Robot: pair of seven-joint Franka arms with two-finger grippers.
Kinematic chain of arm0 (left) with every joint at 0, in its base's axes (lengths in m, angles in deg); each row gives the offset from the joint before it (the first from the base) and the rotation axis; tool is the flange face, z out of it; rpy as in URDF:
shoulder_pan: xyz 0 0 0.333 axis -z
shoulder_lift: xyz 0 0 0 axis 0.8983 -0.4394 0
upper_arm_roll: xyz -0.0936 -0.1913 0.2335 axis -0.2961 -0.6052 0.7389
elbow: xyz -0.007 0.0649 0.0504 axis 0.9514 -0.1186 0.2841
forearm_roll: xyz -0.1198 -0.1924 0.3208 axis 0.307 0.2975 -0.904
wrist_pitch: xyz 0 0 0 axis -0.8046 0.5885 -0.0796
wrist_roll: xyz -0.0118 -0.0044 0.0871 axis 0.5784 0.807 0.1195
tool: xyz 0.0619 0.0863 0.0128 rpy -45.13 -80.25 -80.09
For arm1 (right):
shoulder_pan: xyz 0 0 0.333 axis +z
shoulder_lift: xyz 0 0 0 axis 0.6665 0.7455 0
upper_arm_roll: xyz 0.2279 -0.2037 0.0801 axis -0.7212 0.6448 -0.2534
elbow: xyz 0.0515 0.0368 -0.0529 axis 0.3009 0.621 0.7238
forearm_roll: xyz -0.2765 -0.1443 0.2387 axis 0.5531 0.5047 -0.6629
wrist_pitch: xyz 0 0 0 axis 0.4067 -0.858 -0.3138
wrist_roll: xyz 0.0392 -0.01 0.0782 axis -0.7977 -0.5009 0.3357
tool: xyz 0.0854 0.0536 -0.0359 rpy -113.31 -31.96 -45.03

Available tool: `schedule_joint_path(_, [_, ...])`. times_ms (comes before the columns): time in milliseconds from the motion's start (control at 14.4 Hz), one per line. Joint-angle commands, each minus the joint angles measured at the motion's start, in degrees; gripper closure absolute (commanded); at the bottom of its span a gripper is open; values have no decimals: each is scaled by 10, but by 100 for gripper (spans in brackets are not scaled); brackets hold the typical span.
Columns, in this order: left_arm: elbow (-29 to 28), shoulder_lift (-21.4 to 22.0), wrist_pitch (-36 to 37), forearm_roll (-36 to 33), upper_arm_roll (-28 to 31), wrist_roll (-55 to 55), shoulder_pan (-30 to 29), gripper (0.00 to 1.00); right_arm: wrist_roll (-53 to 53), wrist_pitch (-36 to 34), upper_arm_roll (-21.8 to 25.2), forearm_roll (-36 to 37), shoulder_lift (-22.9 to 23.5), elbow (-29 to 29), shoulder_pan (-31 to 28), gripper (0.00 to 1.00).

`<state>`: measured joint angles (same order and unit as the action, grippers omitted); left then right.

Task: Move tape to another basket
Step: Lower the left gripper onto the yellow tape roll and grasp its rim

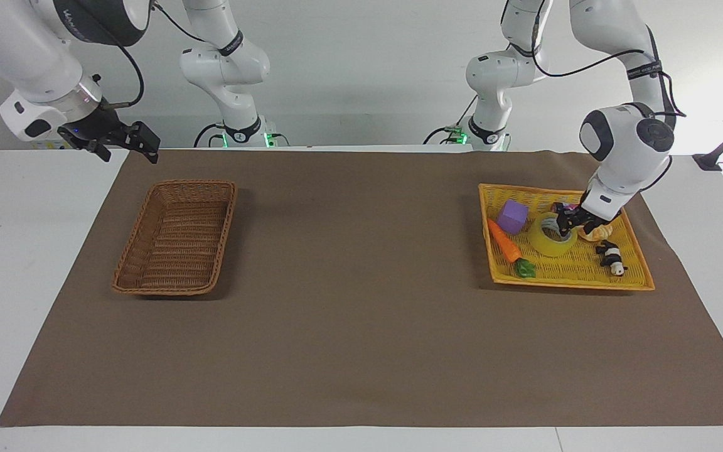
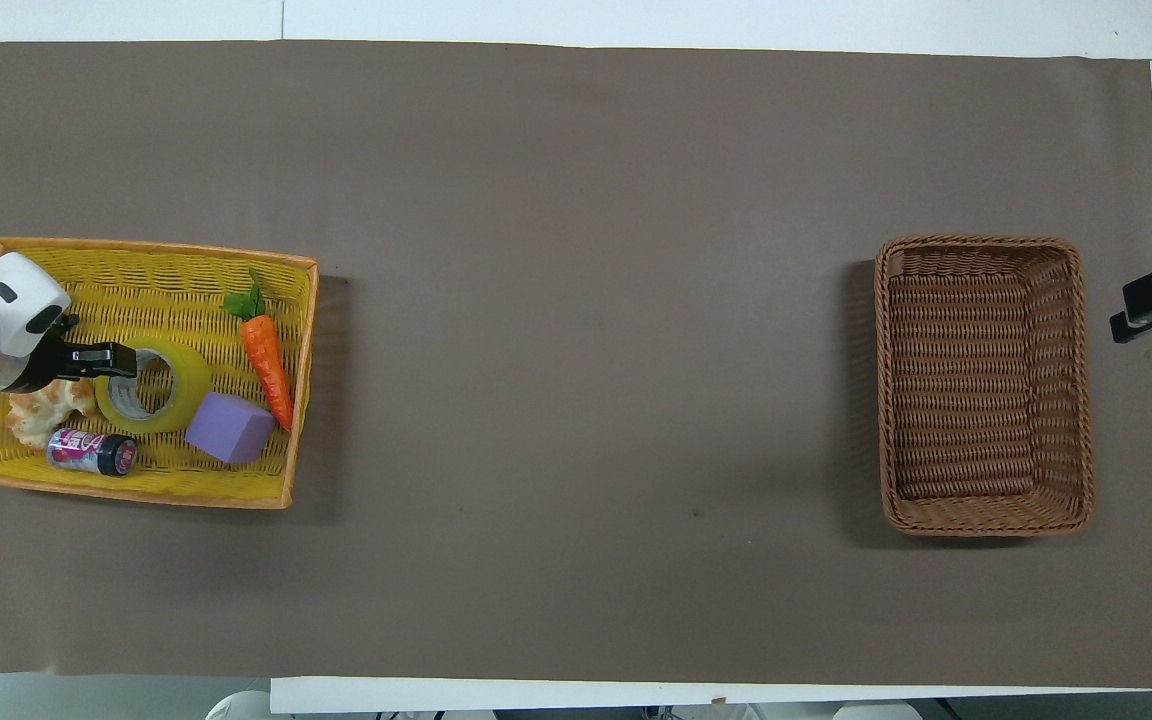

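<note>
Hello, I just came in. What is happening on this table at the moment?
The left gripper is down in the yellow tray basket, closing on the rim of the tape, which sits among a carrot, a purple block and other small items. The brown wicker basket holds nothing. The right gripper waits, open, above the table edge beside it.
</note>
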<state>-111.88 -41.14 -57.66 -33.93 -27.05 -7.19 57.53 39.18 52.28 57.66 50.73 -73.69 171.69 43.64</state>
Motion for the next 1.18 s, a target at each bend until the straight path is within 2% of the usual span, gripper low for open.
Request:
schedule_joint_path(0, [-12, -6, -19, -5, 2, 6, -2, 33, 8, 9, -1, -1, -15, 18, -2, 0])
schedule_joint_path(417, [-26, -10, -33, -5, 2, 6, 0, 33, 8, 9, -1, -1, -15, 18, -2, 0])
schedule_joint_path(556, [-28, -28, -47, -5, 1, 5, 2, 33, 8, 9, -1, -1, -15, 18, -2, 0])
schedule_joint_path(833, [-39, -30, -50, -5, 1, 6, 2, 37, 8, 9, -1, -1, -15, 18, -2, 0])
schedule_joint_path(903, [-41, -30, -52, -5, 1, 5, 2, 40, 8, 9, -1, -1, -15, 18, -2, 0])
schedule_joint_path(972, [-41, -31, -48, -5, 0, 5, 2, 57, 8, 9, -1, -1, -15, 18, -2, 0])
schedule_joint_path(1042, [-41, -31, -47, -5, 0, 4, 2, 91, 8, 9, -1, -1, -15, 18, -2, 0])
schedule_joint_path(1111, [-38, -31, -45, -5, 1, 6, 2, 100, 8, 9, -1, -1, -15, 18, -2, 0])
